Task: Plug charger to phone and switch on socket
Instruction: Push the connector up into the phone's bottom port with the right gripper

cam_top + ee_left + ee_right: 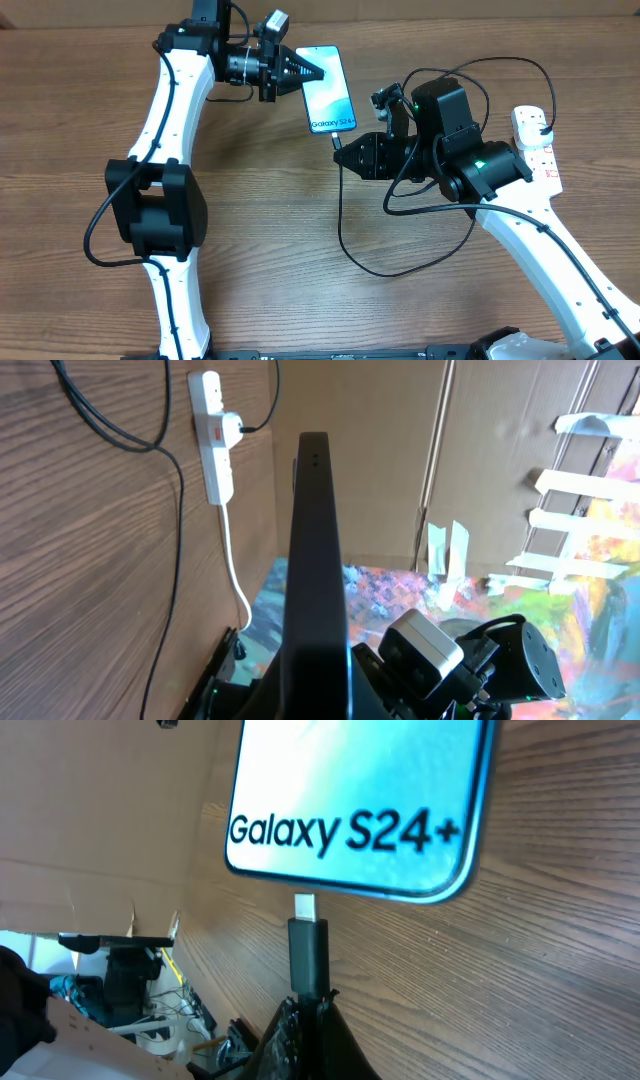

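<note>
The phone [327,90], light-blue screen with "Galaxy S24+" text, is held in the air above the table's upper middle; my left gripper [312,70] is shut on its top end. In the left wrist view the phone [315,550] shows edge-on between the fingers. My right gripper [345,155] is shut on the charger's black connector [308,955], its metal tip just short of the phone's bottom edge [350,820]. The thin black cable [345,225] loops across the table to its plug in the white socket strip [533,140], which also shows in the left wrist view [213,435].
The socket's thick white cord [235,565] runs off the table edge. Cardboard walls stand beyond the far edge. Black cable loops lie in front of and behind the right arm [560,240].
</note>
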Motion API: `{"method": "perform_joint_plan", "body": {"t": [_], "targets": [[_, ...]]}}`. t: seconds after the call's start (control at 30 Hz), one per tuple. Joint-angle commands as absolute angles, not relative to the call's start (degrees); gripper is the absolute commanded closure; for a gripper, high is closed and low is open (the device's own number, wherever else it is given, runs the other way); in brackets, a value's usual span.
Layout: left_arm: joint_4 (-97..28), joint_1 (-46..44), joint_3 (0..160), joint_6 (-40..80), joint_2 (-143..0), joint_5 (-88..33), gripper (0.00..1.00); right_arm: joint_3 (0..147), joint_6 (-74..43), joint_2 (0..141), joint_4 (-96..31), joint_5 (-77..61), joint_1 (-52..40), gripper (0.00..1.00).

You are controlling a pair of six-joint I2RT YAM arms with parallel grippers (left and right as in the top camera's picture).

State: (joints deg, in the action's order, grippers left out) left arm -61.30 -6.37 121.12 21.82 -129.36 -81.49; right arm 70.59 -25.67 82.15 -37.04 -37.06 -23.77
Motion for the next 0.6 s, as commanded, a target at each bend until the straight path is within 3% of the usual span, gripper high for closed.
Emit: {"method": "perform_joint_plan", "body": {"t": [0.0, 0.57], "targets": [[-61.25, -6.98, 122.04, 20.36, -129.1, -85.14, 0.96, 70.52, -25.23, 81.12, -36.53, -36.73, -24.16, 0.96], [-61.25, -7.16, 122.04, 20.38, -129.1, -85.91, 0.96, 70.52, -25.69, 81.12, -36.45, -35.64, -24.16, 0.96]]}}
